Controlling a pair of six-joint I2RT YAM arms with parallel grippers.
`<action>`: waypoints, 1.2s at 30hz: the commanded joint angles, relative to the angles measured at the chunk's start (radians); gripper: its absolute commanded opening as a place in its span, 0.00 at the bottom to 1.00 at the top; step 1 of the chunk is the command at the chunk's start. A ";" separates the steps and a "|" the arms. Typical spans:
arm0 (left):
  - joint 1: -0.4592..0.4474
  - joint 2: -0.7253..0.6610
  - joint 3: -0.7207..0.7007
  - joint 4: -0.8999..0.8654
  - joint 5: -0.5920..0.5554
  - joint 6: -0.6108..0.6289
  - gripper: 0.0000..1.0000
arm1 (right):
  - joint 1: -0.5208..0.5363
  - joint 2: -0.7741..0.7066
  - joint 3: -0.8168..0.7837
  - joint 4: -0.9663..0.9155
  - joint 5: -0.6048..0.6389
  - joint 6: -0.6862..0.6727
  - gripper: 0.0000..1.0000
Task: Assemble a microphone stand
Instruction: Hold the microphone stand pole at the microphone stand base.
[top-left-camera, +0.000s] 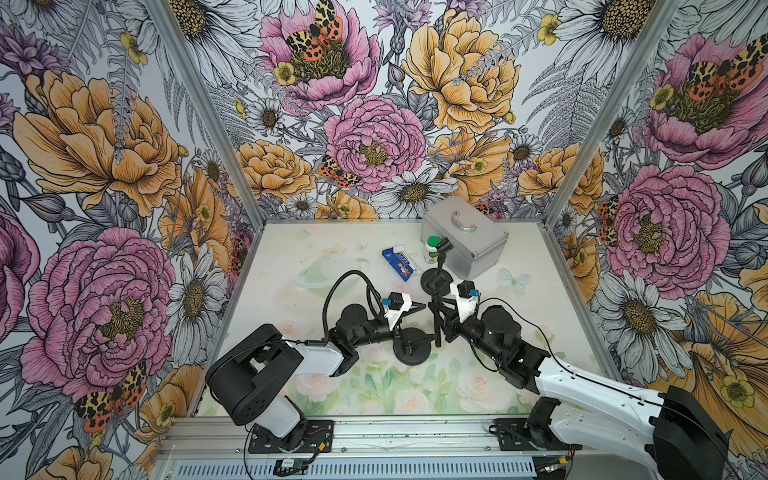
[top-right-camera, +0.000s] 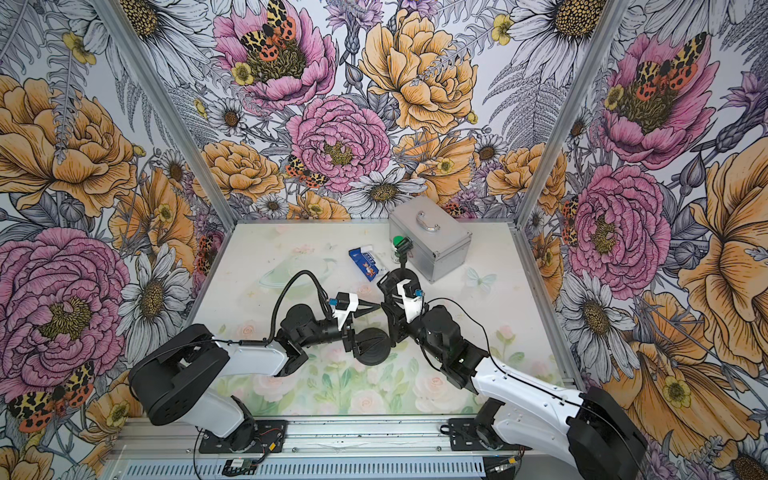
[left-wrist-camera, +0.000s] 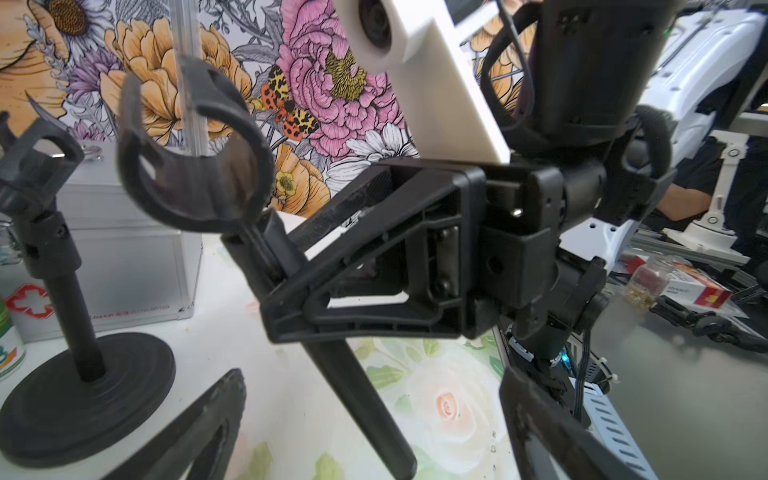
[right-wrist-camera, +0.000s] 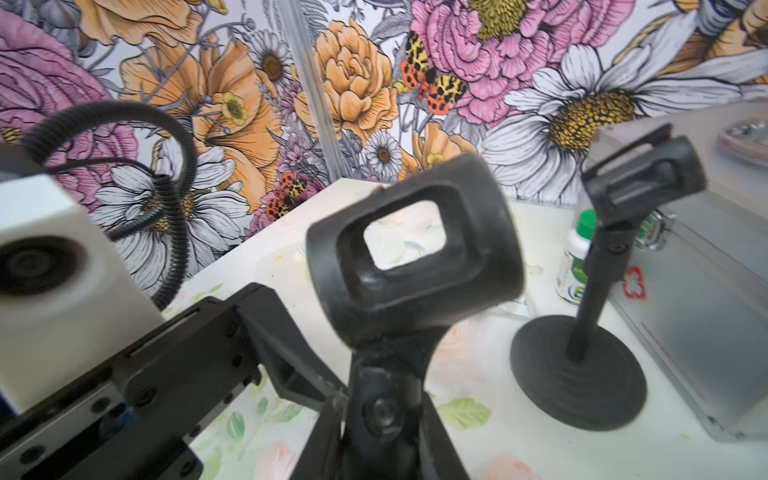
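**Right gripper holds pole beside loose base**

Pole (top-left-camera: 436, 332) with clip (right-wrist-camera: 478, 249) on top is up off the surface (top-left-camera: 291, 291), tilted, mid-scene. Its lower end is near the edge of the loose round base (top-left-camera: 409, 353); can't tell if they touch. Right gripper (left-wrist-camera: 282, 266) is clenched on the pole just under the clip. Left gripper (top-left-camera: 424, 324) is spread wide and grasps nothing, with one finger over the base. A finished stand (top-left-camera: 437, 279) is upright behind, next to the metal case (top-left-camera: 469, 245), bottle (top-left-camera: 432, 249) and blue box (top-left-camera: 399, 264).

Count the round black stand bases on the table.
2. Far base bears an assembled stand beside the silver case; near base lies by the left gripper. Arms could hide more.
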 joint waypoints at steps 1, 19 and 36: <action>0.023 0.078 0.019 0.246 0.139 -0.051 0.85 | 0.030 0.032 0.031 0.272 -0.085 -0.100 0.12; 0.113 0.108 -0.011 0.247 0.120 0.075 0.17 | 0.049 0.110 0.008 0.322 -0.323 -0.258 0.14; 0.096 0.191 -0.023 0.245 0.160 0.244 0.07 | 0.012 0.085 0.044 0.117 -0.429 -0.247 0.51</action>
